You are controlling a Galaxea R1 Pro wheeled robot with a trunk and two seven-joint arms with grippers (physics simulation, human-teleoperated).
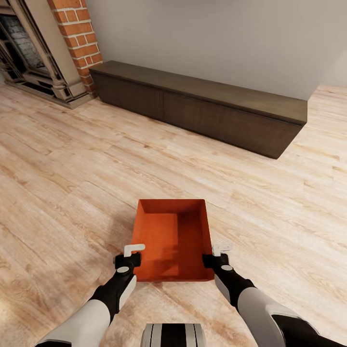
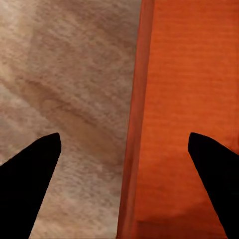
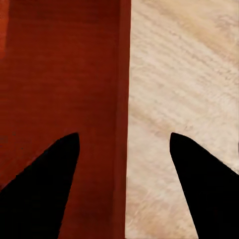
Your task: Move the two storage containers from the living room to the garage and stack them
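— What does the storage container look like?
— A plain orange-red rectangular box, open-topped, with slightly flared walls and nothing inside.
— How does it sit?
— Upright, roughly level, over the living room's light wood plank floor, well apart from the brick fireplace.
— And up close?
— One side wall shows edge-on beside the planks; so does the opposite wall.

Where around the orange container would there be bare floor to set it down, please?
The wood plank floor lies bare on both sides of the storage container, and ahead of it up to the long dark cabinet along the wall. It is crowded only at the container's near corners, where the left gripper and right gripper straddle its side walls, and near the brick fireplace.
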